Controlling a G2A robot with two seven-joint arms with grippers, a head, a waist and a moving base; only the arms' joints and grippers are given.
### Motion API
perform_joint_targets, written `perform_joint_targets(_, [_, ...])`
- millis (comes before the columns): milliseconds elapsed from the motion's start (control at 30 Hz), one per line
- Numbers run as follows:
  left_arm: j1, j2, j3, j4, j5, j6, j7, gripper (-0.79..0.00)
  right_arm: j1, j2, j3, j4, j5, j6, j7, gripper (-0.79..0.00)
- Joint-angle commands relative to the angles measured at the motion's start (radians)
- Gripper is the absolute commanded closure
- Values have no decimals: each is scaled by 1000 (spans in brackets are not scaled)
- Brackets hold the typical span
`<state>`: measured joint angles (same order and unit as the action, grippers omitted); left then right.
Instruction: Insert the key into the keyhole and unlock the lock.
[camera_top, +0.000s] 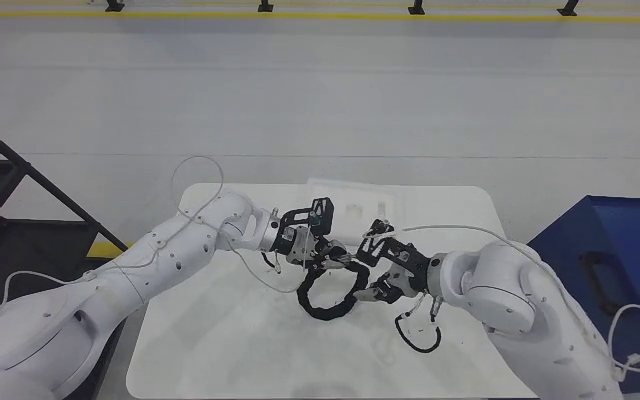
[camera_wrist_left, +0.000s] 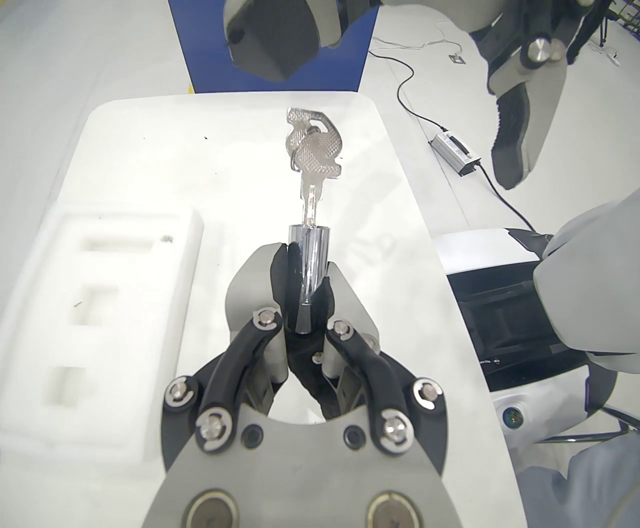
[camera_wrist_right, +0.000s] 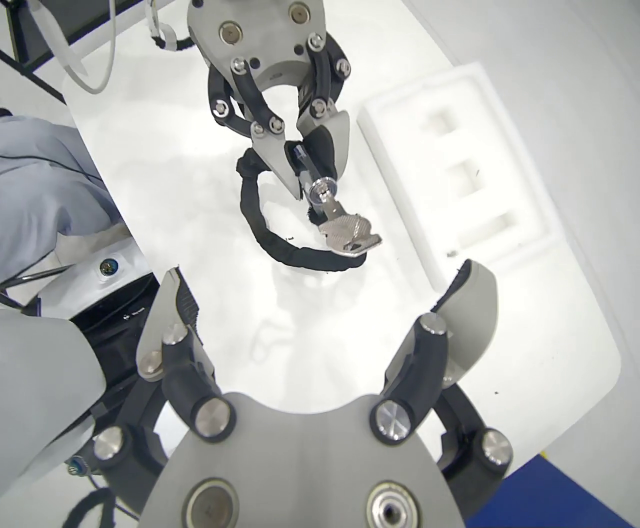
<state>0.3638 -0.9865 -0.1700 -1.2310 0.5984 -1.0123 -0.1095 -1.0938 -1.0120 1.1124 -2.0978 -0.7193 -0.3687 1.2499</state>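
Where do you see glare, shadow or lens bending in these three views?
Left wrist view: highlights streak the chrome lock cylinder, and the white table's edges bow. Right wrist view: the key glints; faint soft shadows lie beside the black cable. Top view: even light, weak shadows.

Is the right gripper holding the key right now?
No, the right gripper stands open and apart from the key, which sticks out of the lock held in the left gripper.
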Motion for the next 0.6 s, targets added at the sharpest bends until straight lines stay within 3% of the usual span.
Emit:
perform_joint_targets(0, [0, 3, 0, -6, -31, 0, -32, 0, 9, 1, -16, 1, -27, -59, -16, -785])
perform_joint_targets(100, [5, 6, 0, -25, -75, 0, -59, 0, 16, 1, -44, 1, -62, -114, -28, -785])
perform_joint_targets(133, [4, 7, 0, -24, -83, 0, -73, 0, 20, 2, -54, 2, -79, -127, -23, -748])
perform_joint_targets(167, [5, 8, 0, -24, -92, 0, -86, 0, 24, 1, -63, 0, -90, -134, -27, -526])
perform_joint_targets(233, [9, 9, 0, -31, -115, 0, -111, 0, 31, 1, -79, -1, -124, -141, -29, -406])
perform_joint_targets(367, [11, 8, 0, -32, -155, 0, -159, 0, 42, 0, -105, -14, -212, -127, -34, -345])
perform_joint_targets(467, [12, 7, 0, -31, -181, 0, -187, 0, 41, -1, -120, -25, -273, -116, -45, -206])
perform_joint_targets(567, [10, 5, 0, -30, -202, 0, -208, 0, 40, -1, -131, -32, -311, -115, -49, -169])
